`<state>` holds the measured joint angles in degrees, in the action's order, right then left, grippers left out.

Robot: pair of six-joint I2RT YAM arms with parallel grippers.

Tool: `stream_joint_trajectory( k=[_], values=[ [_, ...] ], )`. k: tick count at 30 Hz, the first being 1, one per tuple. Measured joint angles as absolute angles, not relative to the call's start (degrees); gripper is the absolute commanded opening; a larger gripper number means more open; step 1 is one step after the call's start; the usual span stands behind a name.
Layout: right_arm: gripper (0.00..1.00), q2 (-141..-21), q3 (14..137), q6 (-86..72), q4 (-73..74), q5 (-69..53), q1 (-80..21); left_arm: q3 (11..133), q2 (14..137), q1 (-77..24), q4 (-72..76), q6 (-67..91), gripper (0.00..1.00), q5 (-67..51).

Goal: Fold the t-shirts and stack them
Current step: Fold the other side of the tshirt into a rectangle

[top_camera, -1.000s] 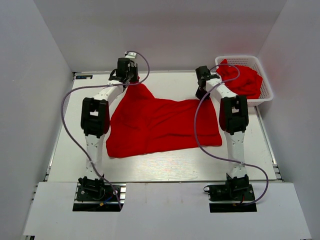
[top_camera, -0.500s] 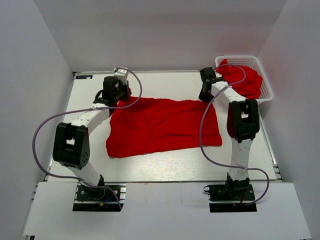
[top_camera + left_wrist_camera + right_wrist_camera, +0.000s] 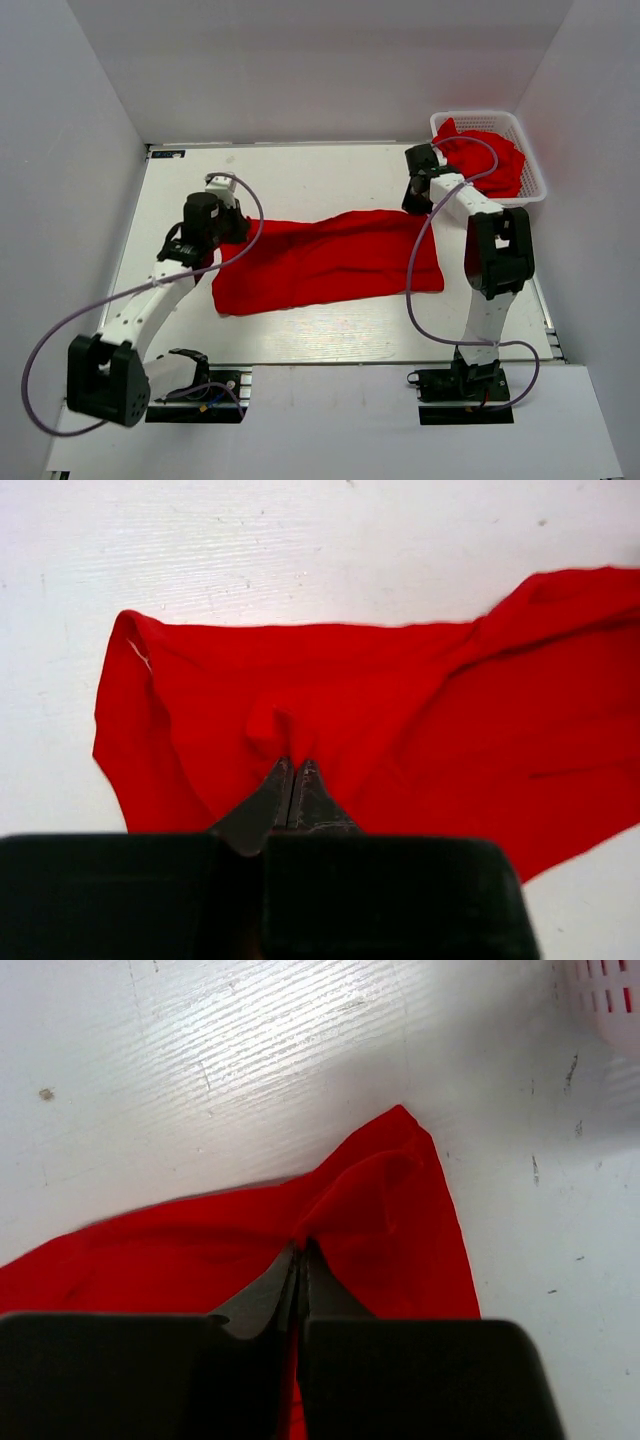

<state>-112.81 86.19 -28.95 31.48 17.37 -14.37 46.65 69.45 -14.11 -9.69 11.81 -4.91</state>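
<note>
A bright red t-shirt (image 3: 330,262) lies spread across the middle of the white table. My left gripper (image 3: 228,228) is shut on its far left edge; the left wrist view shows the closed jaws (image 3: 295,767) pinching a small fold of the red cloth (image 3: 420,710). My right gripper (image 3: 412,203) is shut on the shirt's far right corner; in the right wrist view the closed jaws (image 3: 301,1251) hold the cloth (image 3: 385,1210) just below that corner. More red t-shirts (image 3: 492,160) lie heaped in the white basket.
The white lattice basket (image 3: 480,116) stands at the far right corner, close behind my right gripper; its edge shows in the right wrist view (image 3: 612,1000). White walls enclose the table on three sides. Purple cables loop from both arms.
My left gripper has drawn the shirt's far left edge toward the near left and lifted it higher. My right gripper has shifted slightly right, still holding its corner.
</note>
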Motion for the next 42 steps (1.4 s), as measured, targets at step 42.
stream_joint_trajectory(
  k=[42],
  values=[
    [0.00,-103.88,74.24,-25.50,30.52,13.96,-14.26,24.62,50.65,-14.87,-34.50,36.58,0.02,-10.04]
  ],
)
